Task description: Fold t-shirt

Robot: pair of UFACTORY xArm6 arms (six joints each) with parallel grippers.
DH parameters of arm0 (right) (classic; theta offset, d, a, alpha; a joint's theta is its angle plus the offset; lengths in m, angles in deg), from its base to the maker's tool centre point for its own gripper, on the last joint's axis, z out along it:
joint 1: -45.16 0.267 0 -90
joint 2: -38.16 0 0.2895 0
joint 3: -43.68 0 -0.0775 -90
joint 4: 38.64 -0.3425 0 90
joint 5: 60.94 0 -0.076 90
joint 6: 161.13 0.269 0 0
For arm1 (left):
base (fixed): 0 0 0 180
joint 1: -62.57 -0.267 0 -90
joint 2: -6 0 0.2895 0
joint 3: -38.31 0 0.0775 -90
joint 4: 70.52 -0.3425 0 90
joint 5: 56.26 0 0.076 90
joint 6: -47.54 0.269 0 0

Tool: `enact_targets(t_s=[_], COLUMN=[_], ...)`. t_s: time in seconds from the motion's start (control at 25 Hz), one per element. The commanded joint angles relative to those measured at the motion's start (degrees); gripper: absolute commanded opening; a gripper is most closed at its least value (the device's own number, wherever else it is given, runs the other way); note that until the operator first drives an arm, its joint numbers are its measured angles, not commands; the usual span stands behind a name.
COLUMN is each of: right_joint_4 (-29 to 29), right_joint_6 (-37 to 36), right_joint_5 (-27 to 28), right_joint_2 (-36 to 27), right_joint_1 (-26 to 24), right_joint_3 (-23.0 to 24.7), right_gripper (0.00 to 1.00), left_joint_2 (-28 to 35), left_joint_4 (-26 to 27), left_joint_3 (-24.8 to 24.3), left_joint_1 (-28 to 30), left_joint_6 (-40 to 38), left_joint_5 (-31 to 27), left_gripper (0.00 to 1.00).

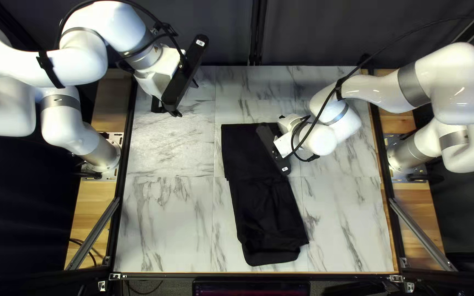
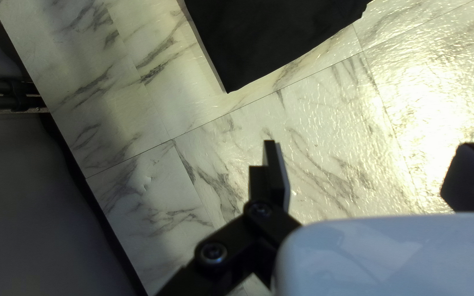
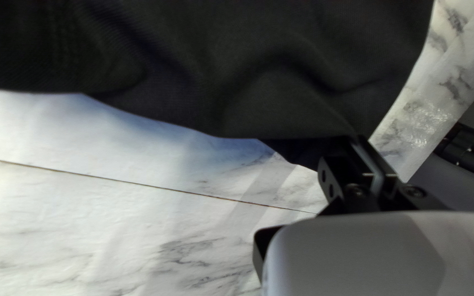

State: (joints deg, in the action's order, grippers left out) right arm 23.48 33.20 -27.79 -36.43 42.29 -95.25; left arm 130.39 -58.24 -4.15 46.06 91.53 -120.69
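From above, the black t-shirt (image 1: 263, 205) lies as a long, narrow strip on the smooth, marbled bench (image 1: 165, 230), its length running towards the near edge. My right arm (image 1: 327, 134) is nearer, over its far end. At my left wrist, my left hand (image 2: 370, 148) gapes empty, a crisp corner ahead. At my right, my right hand (image 3: 360, 141) pinches the soft, rippled edge.

Rounded wht arms (image 1: 462, 93) w/ gry bands (image 1: 412, 85) & blk cables (image 1: 318, 117)
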Motion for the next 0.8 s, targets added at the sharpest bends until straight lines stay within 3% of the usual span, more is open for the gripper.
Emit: enact_targets(t_s=[0.04,0.52,0.56,0.6,0.64,0.8], right_joint_4=[0.3,0.5,0.4,0.4,0.3,0.2], right_joint_6=[0.3,0.2,-0.1,-0.3,-0.4,0.5], right_joint_5=[-0.5,-1.2,-1.6,-1.7,-1.8,-1.2], right_joint_2=[-0.9,-0.4,0.0,0.1,0.6,1.3], right_joint_1=[-0.4,-1.5,-1.7,-1.8,-1.6,-0.1], right_joint_3=[0.7,1.5,1.4,1.4,1.3,1.3], right_gripper=[0.00,0.00,0.06,0.77,1.00,1.00], left_joint_2=[0.0,0.0,0.0,0.0,0.0,0.0], left_joint_4=[0.0,0.0,0.0,0.0,0.0,0.0], left_joint_3=[0.0,0.0,0.0,0.0,0.0,0.0], left_joint_1=[0.0,0.0,0.0,0.0,0.0,0.0], left_joint_6=[0.0,0.0,0.0,0.0,0.0,0.0], left_joint_5=[0.0,0.0,0.0,0.0,0.0,0.0], left_gripper=[1.00,1.00,1.00,1.00,1.00,1.00])
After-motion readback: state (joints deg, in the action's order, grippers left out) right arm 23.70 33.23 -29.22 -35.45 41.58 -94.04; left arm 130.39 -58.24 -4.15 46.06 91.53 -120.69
